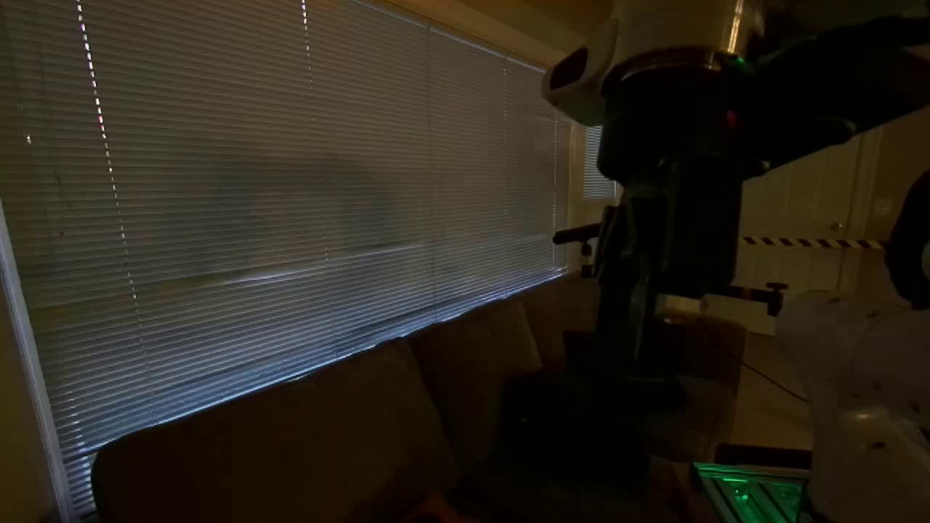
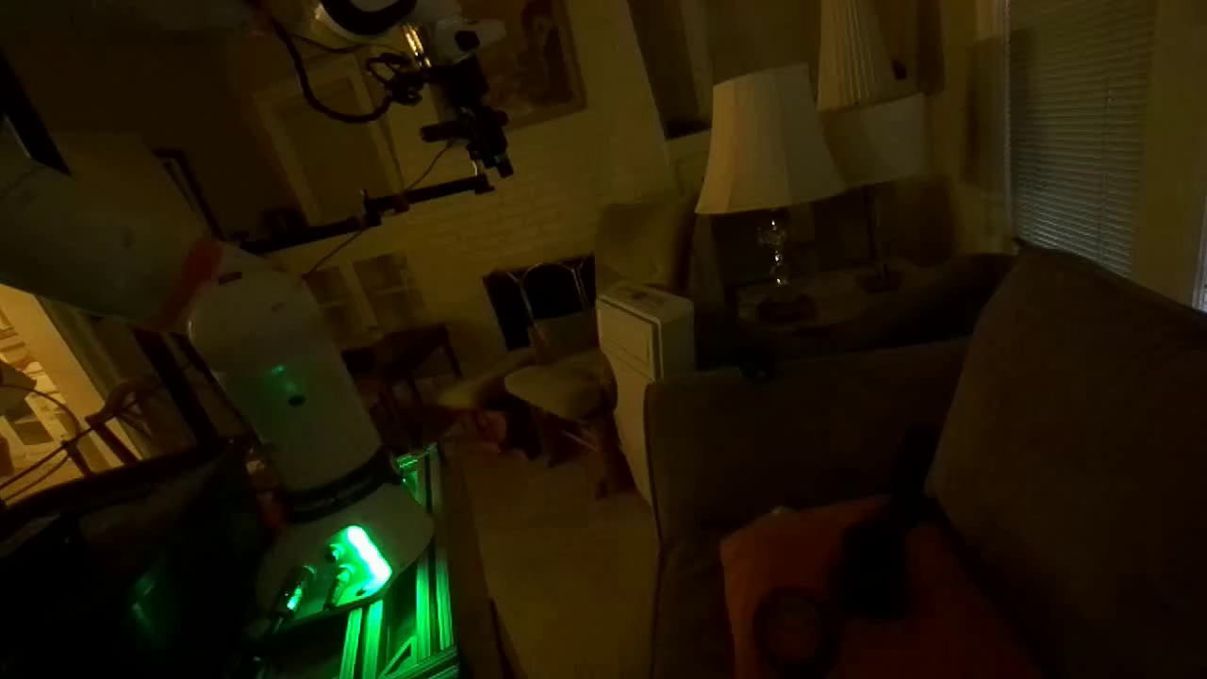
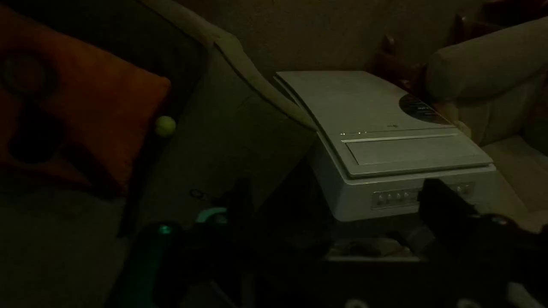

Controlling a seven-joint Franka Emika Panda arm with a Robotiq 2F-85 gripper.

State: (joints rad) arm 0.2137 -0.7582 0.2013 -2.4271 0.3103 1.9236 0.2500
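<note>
In wrist view, see gripper (image 3: 338, 190) spread wide. Through gap, see white boxy appliance (image 3: 385, 107) with button strip (image 3: 394, 198) on front. Just beside that, note sofa arm (image 3: 239, 107). Left of it, spot yellow-green ball (image 3: 165, 126) by edge of orange cushion (image 3: 107, 85); cannot tell whether touching. On cushion, make out dark object (image 3: 37, 137), too dim to name. Farther off, in exterior view, find pale lampshade (image 2: 768, 141).

All three views are looking very dark and grainy. Pale light is peeking under the window blinds (image 1: 305, 211). A bright green light (image 2: 369, 558) is shining on the robot base (image 2: 404, 521), and yellow light (image 2: 57, 356) is coming in at the left edge. In the wrist view, the gripper (image 3: 336, 192) is hiding in black shadow, and the white box (image 3: 381, 111) is looking dull.
</note>
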